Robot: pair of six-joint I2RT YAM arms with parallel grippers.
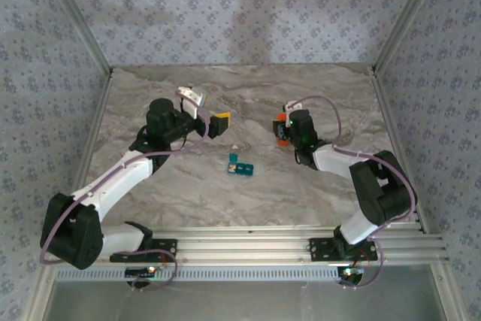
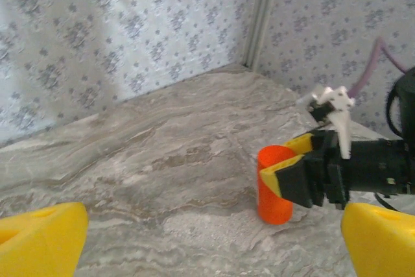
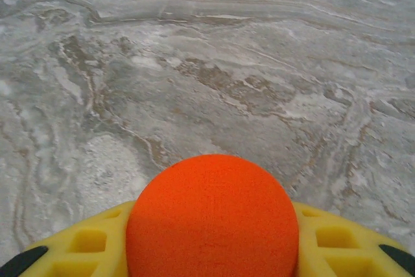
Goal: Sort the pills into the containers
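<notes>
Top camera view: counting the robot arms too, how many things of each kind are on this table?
Robot arms: 2, left arm and right arm
Orange bottle: 1
Teal container strip: 1
Total: 4

A grey-brown, marble-patterned bench (image 1: 225,201) fills the middle of the top view; walls (image 1: 240,5) papered pale blue-grey with small floral sprigs rise on three sides; slanted aluminium posts (image 1: 75,13) stand at upper left and upper right; a ribbed aluminium rail (image 1: 248,240) runs along the lower edge; the light is soft and even.
</notes>
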